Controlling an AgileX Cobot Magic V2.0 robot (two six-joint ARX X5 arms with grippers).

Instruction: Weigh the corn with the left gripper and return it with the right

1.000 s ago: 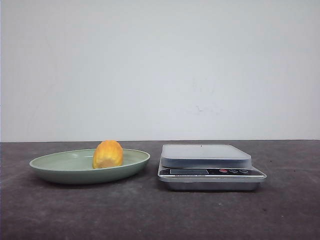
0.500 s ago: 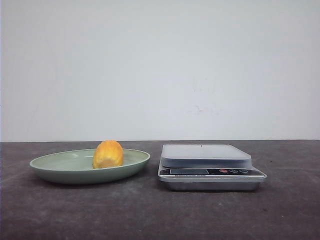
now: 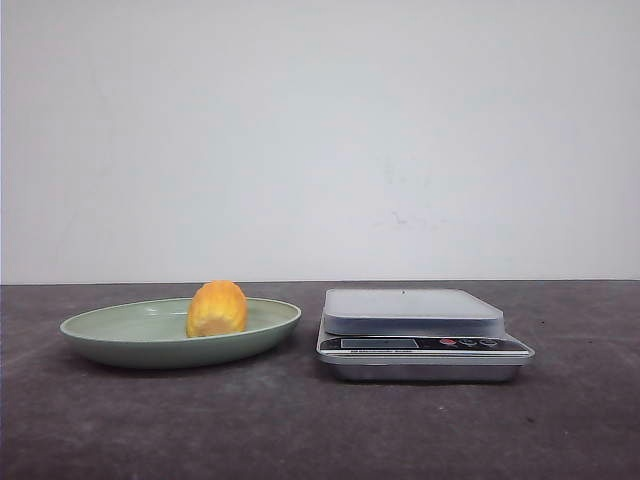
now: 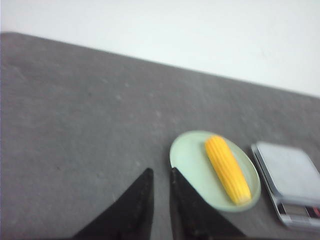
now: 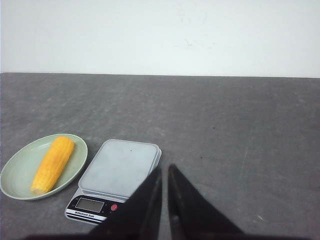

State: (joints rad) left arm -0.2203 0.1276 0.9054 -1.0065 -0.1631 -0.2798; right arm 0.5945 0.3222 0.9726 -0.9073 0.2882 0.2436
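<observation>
A dark grey table (image 3: pixel 300 430) bears a green plate (image 3: pixel 120 345) beside a seemingly silver scale (image 3: pixel 420 345).

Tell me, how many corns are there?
1. The corn lies on the green plate, left of the scale in the front view. The wrist views show a whole long cob, and nothing seems to hide another.

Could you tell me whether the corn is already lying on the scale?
No, the corn lies on the green plate, beside the bare scale.

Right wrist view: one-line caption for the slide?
Nearly closed right gripper above the table, empty scale ahead, corn lying in the green plate beside it.
</observation>
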